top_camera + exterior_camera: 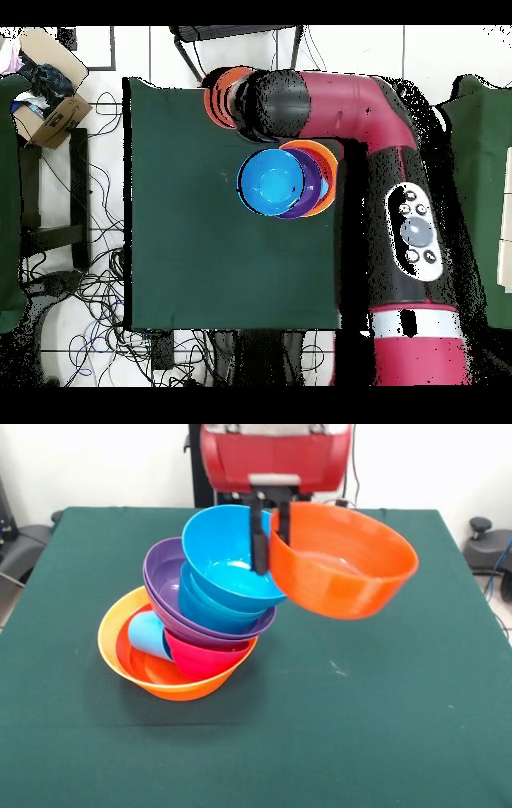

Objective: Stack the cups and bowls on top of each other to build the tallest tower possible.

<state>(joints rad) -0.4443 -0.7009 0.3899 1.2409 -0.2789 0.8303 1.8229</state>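
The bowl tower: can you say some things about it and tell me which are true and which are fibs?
1. The claw is holding an orange bowl by its rim. True.
2. The held bowl sits on the table. False: it hangs in the air beside the tower.
3. A blue bowl tops the tower. True.
4. The tower stands straight. False: it leans.
5. The light blue cup is inside the big bottom bowl. True.
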